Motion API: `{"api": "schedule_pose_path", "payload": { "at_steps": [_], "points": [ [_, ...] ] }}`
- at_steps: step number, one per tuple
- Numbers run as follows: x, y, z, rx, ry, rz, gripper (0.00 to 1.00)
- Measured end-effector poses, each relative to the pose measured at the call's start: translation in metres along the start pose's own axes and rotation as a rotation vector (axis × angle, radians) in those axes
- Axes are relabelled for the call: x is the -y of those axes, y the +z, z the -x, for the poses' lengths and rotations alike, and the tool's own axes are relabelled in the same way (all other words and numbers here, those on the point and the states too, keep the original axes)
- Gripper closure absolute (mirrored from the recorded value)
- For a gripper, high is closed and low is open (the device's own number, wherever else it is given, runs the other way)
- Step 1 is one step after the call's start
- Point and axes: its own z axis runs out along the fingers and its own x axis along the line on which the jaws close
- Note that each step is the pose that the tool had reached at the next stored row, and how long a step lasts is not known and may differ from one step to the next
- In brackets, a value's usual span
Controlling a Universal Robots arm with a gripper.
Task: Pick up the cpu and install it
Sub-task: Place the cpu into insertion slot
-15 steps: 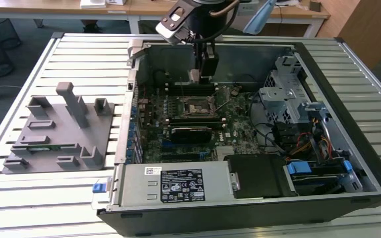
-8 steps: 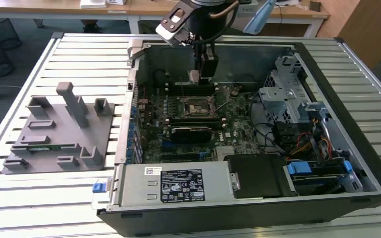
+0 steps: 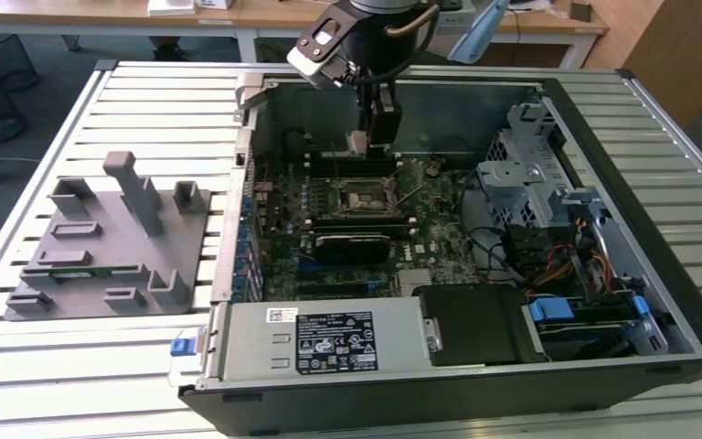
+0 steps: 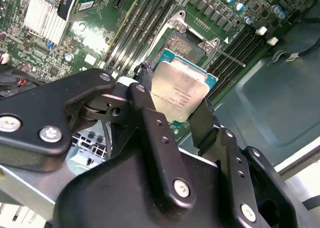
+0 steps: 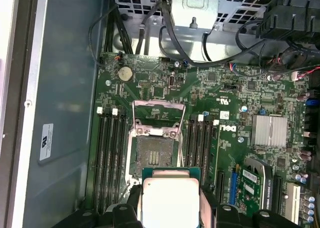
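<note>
The cpu [image 4: 181, 90], a flat square chip with a shiny silver top and a pale rim, sits between the two black fingers [image 4: 150, 108] of my gripper [image 4: 176, 92], which is shut on its edges. In the first wrist view the cpu [image 5: 170, 200] hangs just short of the open socket [image 5: 155, 153], whose metal frame lid [image 5: 159, 108] is swung up. The exterior view has my gripper [image 3: 367, 139] inside the open computer case, above the motherboard and a little behind the socket [image 3: 361, 197]. The chip is off the board.
Memory slots [image 5: 107, 158] flank the socket on both sides. A finned heat sink [image 5: 270, 130] and bundled cables [image 5: 250, 43] lie further along the board. The case holds a drive cage [image 3: 528, 178] and a power supply [image 3: 326, 338]. A grey fixture [image 3: 107, 238] stands on the slatted table.
</note>
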Motion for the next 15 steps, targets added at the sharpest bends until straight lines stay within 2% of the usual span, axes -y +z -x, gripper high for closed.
{"api": "schedule_pose_path", "payload": {
  "at_steps": [11, 15],
  "points": [
    [0.0001, 0.0036, -0.0001, 0.0001, 0.008, 0.0, 0.46],
    [0.0001, 0.0076, -0.002, 0.0009, 0.029, -0.0003, 0.46]
  ]
}}
